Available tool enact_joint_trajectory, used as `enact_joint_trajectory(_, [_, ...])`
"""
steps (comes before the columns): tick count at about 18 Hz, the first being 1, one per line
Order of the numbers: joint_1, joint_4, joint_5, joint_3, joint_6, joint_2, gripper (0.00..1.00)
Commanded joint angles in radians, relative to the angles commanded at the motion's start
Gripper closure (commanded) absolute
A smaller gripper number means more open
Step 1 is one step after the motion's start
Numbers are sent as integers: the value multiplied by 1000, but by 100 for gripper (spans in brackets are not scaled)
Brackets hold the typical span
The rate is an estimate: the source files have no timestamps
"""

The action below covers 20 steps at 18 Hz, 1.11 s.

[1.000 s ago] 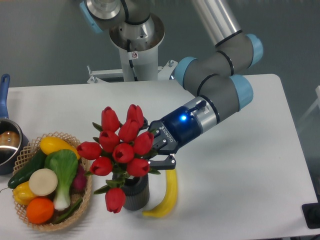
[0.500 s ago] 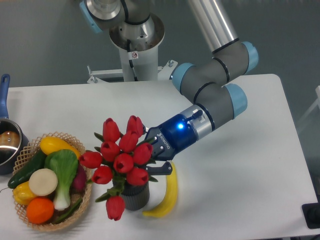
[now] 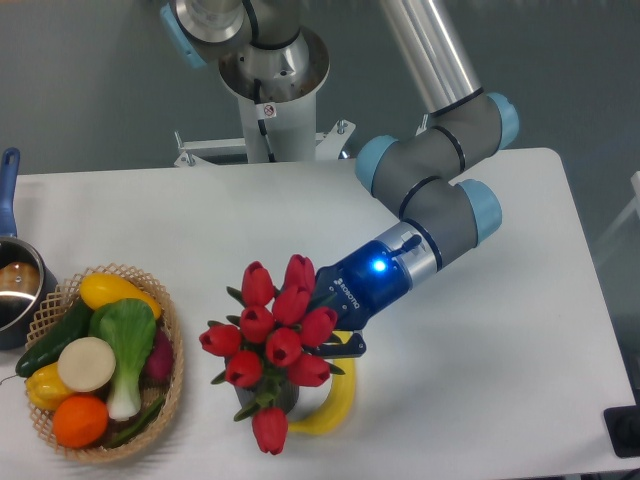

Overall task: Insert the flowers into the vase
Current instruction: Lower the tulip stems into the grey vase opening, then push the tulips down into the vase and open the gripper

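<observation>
While leaning over the vase, flowers pointed heads up, stems down toward the vase. Fingers clamped on the stems. Vase mostly hidden beneath, banana touching its right, basket left.

The flowers are positioned above the vase, which is largely hidden beneath them. The gripper is located at 3 o'clock of the flowers. A banana is placed at 3 o'clock of the vase. A basket is set at 9 o'clock, and a pot at 10 o'clock.
</observation>
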Motion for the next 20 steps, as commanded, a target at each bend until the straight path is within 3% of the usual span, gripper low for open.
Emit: enact_joint_trajectory(20, [-17,0,2,-37,69,-40,66])
